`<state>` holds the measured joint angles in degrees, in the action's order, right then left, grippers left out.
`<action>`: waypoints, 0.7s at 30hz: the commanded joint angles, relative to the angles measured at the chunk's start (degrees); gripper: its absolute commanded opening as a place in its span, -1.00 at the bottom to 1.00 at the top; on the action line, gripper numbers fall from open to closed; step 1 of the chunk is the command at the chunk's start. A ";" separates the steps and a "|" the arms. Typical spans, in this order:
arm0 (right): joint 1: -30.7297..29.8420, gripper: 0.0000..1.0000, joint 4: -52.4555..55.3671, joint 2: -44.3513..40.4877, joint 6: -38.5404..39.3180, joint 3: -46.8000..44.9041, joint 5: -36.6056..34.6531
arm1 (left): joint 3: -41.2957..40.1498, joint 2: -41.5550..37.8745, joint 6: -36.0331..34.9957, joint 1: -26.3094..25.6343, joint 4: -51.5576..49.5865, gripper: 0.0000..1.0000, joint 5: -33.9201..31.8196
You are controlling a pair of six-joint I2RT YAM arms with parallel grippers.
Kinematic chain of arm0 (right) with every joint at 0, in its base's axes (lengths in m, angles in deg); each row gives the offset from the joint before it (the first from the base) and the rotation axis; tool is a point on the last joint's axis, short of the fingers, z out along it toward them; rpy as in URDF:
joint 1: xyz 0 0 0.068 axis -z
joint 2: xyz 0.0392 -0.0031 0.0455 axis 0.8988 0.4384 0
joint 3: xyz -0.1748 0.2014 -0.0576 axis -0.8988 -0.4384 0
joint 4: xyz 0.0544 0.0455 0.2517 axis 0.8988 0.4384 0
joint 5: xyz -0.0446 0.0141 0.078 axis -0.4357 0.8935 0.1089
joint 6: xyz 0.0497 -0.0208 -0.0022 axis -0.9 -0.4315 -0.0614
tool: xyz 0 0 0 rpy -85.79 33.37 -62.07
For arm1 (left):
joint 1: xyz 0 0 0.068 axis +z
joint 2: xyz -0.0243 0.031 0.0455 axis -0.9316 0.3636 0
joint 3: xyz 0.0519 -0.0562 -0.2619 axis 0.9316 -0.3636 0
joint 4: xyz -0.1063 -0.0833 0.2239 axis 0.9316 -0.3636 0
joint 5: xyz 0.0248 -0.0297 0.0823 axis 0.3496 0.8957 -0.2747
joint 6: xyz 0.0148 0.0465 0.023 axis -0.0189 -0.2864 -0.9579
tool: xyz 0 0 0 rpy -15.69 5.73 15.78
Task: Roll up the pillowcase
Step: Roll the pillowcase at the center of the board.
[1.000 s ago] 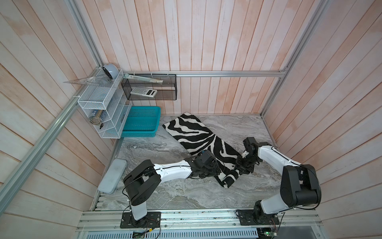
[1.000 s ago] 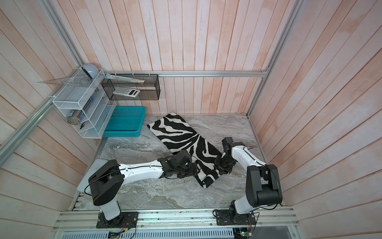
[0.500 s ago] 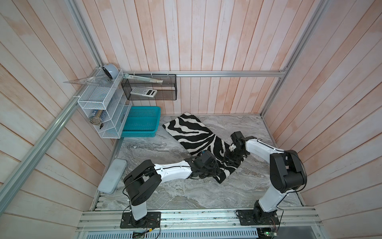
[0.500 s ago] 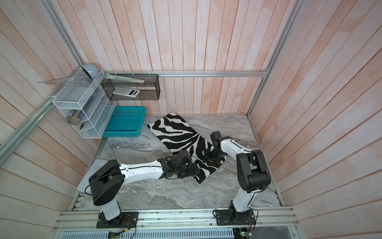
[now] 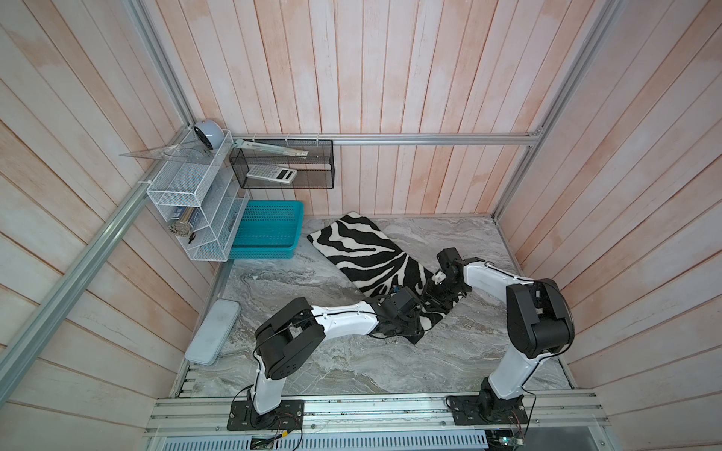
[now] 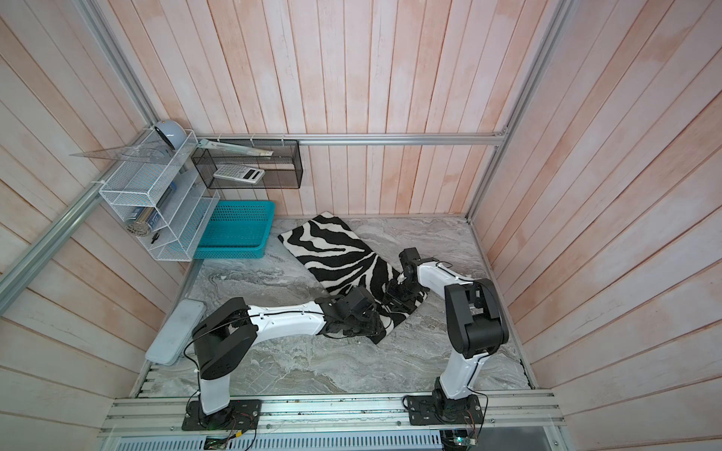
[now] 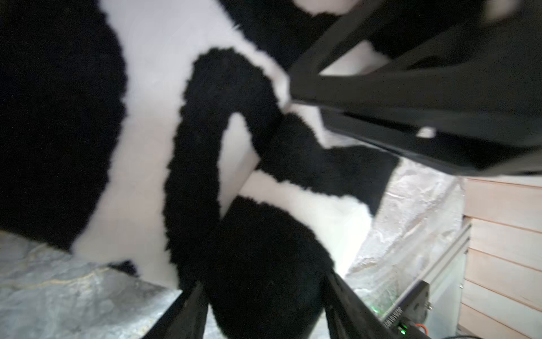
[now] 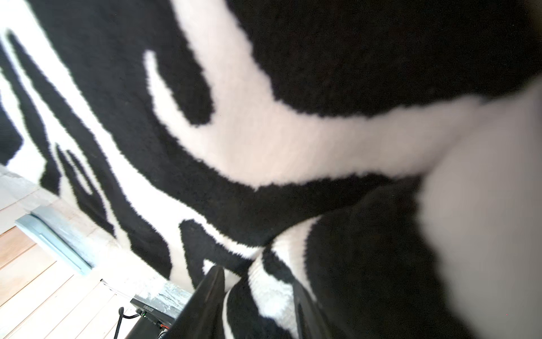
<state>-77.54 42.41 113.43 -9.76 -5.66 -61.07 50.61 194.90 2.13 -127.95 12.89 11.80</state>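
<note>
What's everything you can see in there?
marble tabletop: one, grey, in front of the robot
plush zebra-striped pillowcase: one, black and white, middle of tabletop
perforated plastic basket: one, teal, tabletop's back left
wire rack: one, white, left wall
mesh wall basket: one, black, back wall
calculator: one, pale grey, inside mesh wall basket
flat rounded case: one, pale grey, tabletop's left edge
left gripper: one, black, around pillowcase's near edge
right gripper: one, black, clamped on pillowcase's fold

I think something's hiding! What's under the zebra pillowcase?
Around the pillowcase only the grey marble table shows. Its near end is bunched up. Whatever lies beneath is covered, so I cannot tell.
</note>
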 commanded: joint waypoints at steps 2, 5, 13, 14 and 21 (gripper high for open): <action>1.71 -0.12 -1.73 -3.58 -0.27 -0.79 3.89 | -0.41 2.81 0.04 0.70 -3.56 0.20 -0.75; 3.50 -0.07 -0.71 -7.99 0.33 -1.32 5.87 | -2.25 2.76 0.87 1.16 -3.55 0.18 -0.34; 9.32 0.13 7.65 -18.19 5.69 -8.58 4.41 | -3.14 2.34 0.96 1.52 -3.42 0.18 0.88; 9.31 0.13 7.69 -18.30 6.08 -9.92 4.43 | -3.28 2.34 1.08 1.52 -3.18 0.18 1.20; 9.09 0.19 0.44 -17.18 3.59 -14.66 5.64 | -4.54 1.64 2.36 1.52 -1.51 0.18 2.05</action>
<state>-68.21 45.38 95.46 -5.80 -19.87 -56.29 49.04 194.88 3.60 -126.81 14.75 13.83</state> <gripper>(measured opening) 0.593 0.591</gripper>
